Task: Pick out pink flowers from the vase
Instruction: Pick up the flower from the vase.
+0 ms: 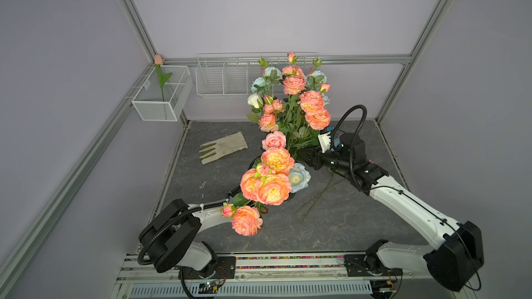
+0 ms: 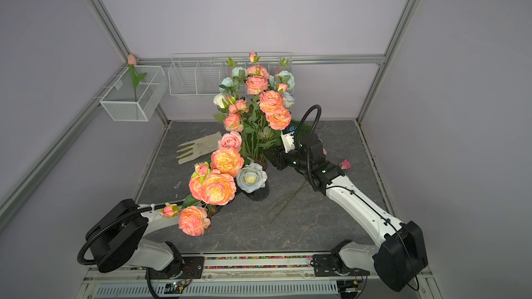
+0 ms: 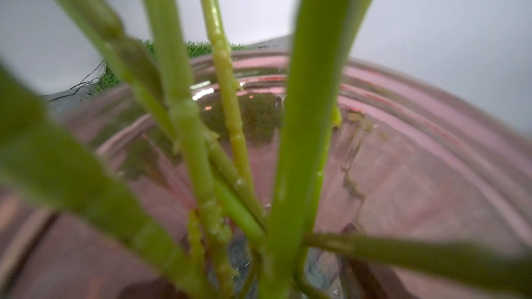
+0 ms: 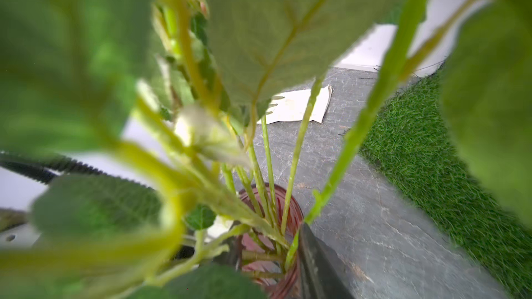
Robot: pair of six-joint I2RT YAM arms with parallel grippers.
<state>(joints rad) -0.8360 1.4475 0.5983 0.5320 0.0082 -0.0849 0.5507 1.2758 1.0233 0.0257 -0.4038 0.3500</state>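
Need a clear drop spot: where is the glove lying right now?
In both top views the glove lies flat on the dark table, toward its back-left part, just left of the pink flowers, fingers pointing left.

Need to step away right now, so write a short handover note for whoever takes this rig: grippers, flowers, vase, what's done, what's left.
Right gripper: open, jaws either side of the stems at the mouth of the vase.
Left gripper: shut, hidden under the flowers; whether it holds anything cannot be seen.
Done: some pink roses lie out on the table.
Left: most pink flowers stand in the vase among the white and blue roses; pull the pink ones and leave the others.
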